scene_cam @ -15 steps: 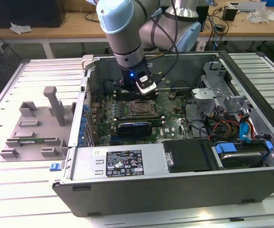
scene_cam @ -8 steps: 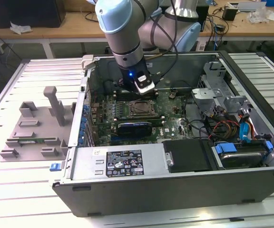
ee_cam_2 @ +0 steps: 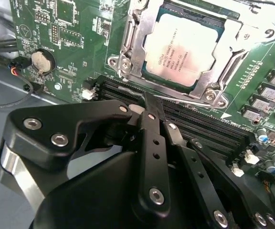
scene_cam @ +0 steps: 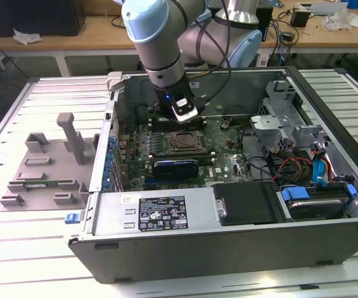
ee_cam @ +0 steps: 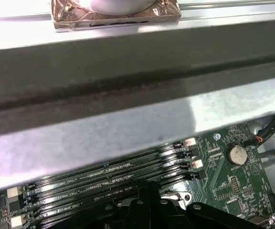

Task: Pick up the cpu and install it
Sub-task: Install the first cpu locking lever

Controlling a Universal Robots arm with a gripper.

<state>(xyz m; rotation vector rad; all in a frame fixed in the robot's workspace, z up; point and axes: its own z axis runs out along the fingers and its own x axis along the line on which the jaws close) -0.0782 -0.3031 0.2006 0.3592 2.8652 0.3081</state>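
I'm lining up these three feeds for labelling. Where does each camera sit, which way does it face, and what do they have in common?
Exterior view: off the arm, above the open computer case, looking down into it; the arm and its claw hang over the motherboard.
Second wrist view: on the arm, looking past the claw at the cpu seated in its socket.
First wrist view: on the arm, facing the case wall and memory slots.
Both wrist views share the coin battery and memory slots.

cpu (ee_cam_2: 181, 49): shiny silver top with dark print, in a silver metal frame
board (ee_cam_2: 70, 33): green, with black slots
hand (ee_cam_2: 149, 107): matte black, silver screws
arm (scene_cam: 157, 43): pale blue and grey
tray (scene_cam: 48, 164): grey
surface (scene_cam: 36, 254): white, ribbed
case (scene_cam: 229, 248): dark grey
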